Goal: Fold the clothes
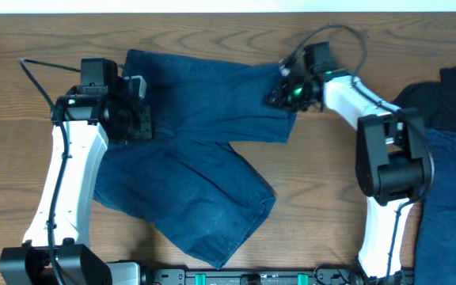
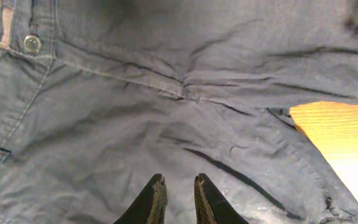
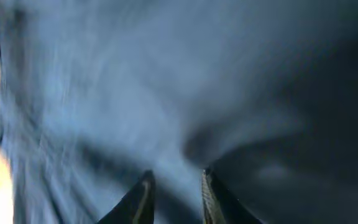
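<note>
A pair of blue denim shorts [image 1: 200, 150] lies spread on the wooden table, waistband to the left, one leg along the top and one slanting to the lower right. My left gripper [image 1: 137, 119] hovers over the waist end. In the left wrist view the gripper [image 2: 179, 186] is nearly closed and empty above the cloth, with the button [image 2: 32, 43] at upper left. My right gripper [image 1: 283, 91] sits at the hem of the upper leg. In the blurred right wrist view the gripper [image 3: 174, 186] has denim [image 3: 135, 93] beneath its open fingers.
A pile of dark and blue clothes [image 1: 450, 134] lies at the right edge of the table. Bare wood [image 1: 323, 182] lies between the shorts and the pile. The arm bases stand along the front edge.
</note>
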`<state>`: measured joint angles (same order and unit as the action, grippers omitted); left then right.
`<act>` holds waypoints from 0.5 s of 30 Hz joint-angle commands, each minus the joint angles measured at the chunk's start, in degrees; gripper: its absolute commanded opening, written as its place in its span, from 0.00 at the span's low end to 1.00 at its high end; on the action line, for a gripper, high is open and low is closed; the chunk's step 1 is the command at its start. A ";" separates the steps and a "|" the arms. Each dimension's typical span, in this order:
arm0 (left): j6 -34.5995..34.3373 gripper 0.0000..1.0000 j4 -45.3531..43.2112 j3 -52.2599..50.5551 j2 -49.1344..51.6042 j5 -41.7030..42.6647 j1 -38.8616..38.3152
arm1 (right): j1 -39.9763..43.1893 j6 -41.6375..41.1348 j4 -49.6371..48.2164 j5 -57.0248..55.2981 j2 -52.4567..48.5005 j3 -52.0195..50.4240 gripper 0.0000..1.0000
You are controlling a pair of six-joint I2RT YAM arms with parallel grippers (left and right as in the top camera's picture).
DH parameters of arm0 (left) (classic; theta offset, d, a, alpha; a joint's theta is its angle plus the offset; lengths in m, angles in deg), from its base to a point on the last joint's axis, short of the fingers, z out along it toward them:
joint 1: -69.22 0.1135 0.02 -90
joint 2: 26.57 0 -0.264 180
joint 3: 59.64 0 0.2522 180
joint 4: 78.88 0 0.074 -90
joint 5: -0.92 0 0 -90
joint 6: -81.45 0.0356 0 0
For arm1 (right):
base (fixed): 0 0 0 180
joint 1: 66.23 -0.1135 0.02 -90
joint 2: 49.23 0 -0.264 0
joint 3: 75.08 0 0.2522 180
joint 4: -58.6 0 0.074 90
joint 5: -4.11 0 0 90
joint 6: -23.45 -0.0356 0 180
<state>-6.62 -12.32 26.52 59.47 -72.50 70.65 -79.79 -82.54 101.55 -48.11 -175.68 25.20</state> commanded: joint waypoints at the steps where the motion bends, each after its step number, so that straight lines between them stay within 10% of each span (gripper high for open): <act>1: 1.03 0.18 -0.33 -0.24 -0.04 0.31 -0.07 | -3.76 11.96 4.76 7.54 2.95 0.61 0.27; 15: 1.01 0.25 1.14 -0.24 -0.04 -2.27 -0.07 | -15.87 22.75 37.42 -11.87 7.72 -0.85 0.57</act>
<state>-6.42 -11.36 26.50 59.47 -74.25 70.61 -92.66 -64.51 134.69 -52.94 -168.30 25.33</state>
